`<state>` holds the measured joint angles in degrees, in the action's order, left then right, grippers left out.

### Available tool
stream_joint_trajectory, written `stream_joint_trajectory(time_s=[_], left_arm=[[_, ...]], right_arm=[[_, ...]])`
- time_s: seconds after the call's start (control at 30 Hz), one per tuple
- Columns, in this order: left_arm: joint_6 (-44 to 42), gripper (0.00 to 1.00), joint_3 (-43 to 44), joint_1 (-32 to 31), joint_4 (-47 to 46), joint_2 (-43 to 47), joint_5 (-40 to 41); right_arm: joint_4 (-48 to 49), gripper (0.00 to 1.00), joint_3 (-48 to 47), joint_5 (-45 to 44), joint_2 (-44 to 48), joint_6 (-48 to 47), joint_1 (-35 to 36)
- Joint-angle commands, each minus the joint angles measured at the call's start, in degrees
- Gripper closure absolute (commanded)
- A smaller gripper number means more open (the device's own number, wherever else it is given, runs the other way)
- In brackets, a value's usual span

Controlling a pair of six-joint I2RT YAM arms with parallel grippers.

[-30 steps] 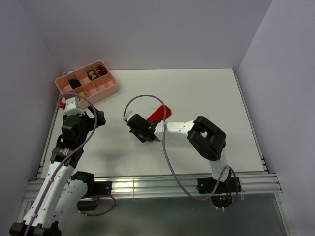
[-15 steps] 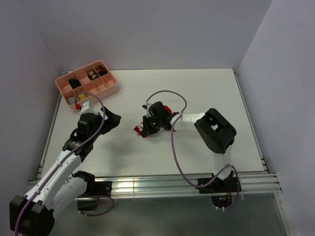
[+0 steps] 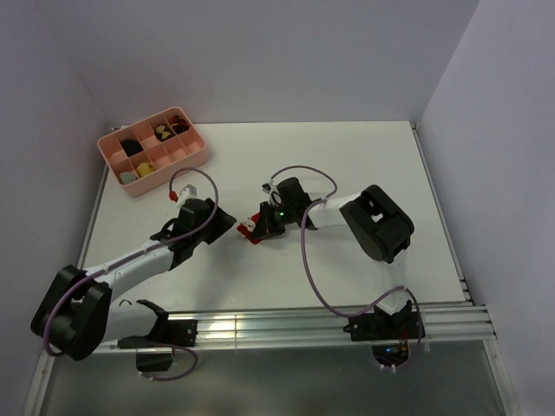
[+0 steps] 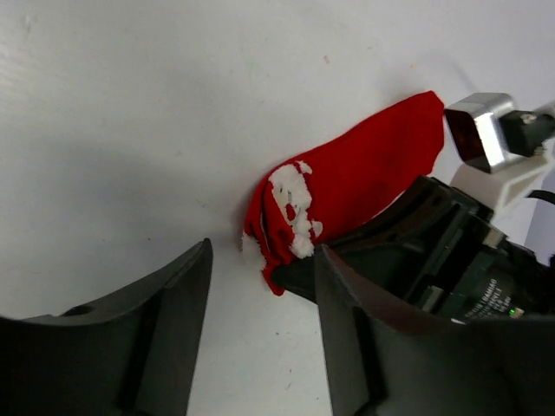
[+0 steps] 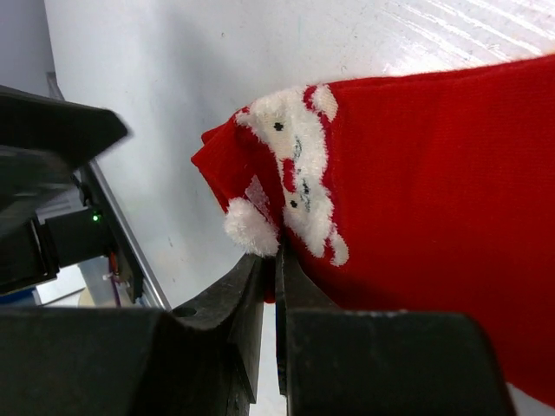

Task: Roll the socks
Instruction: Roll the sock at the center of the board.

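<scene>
The red socks [image 3: 257,228] lie on the white table near its middle, with a white fluffy Santa mark at the near end [image 4: 293,208]. They also fill the right wrist view [image 5: 416,191]. My right gripper [image 3: 265,227] is shut on the marked end of the socks, its jaws pinching the red fabric [image 5: 276,286]. My left gripper [image 3: 227,222] is open and empty, just left of the socks' end; in the left wrist view its fingers [image 4: 165,338] stand apart, with the socks just ahead of the gap [image 4: 260,347].
A pink compartment tray [image 3: 186,156] with several small bundles stands at the back left. White walls enclose the table on three sides. A metal rail [image 3: 277,325] runs along the near edge.
My left arm has swung down and right, reaching to the socks' end. My right gripper has turned and closed on the marked end, with the rest of the socks still stretched out to the right.
</scene>
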<state>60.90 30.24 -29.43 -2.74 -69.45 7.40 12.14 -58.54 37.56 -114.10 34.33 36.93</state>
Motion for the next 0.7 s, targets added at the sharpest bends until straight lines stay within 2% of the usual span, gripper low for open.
stream_joint_trajectory(time_s=[0.0,0.07,0.13,0.33,0.4,0.47,0.67], left_arm=[[4.8,0.47,2.4,-1.8,-4.7,-4.3,1.1],[5.4,0.50,3.2,-2.3,-4.6,-6.6,1.2],[5.5,0.57,3.5,-2.8,-5.1,-7.6,1.4],[6.1,0.61,2.6,-3.3,-2.7,-7.8,4.7],[6.2,0.67,1.7,-3.2,-1.5,-6.6,6.3],[5.8,0.68,1.1,-3.3,-0.8,-6.5,7.4],[3.3,0.73,2.7,-3.3,-2.5,-12.5,4.3]], right_arm=[[0.6,1.00,0.5,1.1,-1.3,0.7,-0.3],[0.7,1.00,0.5,1.3,-1.6,0.8,-0.5],[0.9,1.00,0.7,1.6,-1.6,1.2,-0.8],[2.0,1.00,1.1,2.7,-1.8,1.8,-1.6],[2.3,1.00,1.2,2.9,-1.6,1.8,-1.8],[2.2,1.00,1.2,2.8,-1.6,1.7,-1.7],[2.0,1.00,0.7,2.8,-1.9,1.6,-1.8]])
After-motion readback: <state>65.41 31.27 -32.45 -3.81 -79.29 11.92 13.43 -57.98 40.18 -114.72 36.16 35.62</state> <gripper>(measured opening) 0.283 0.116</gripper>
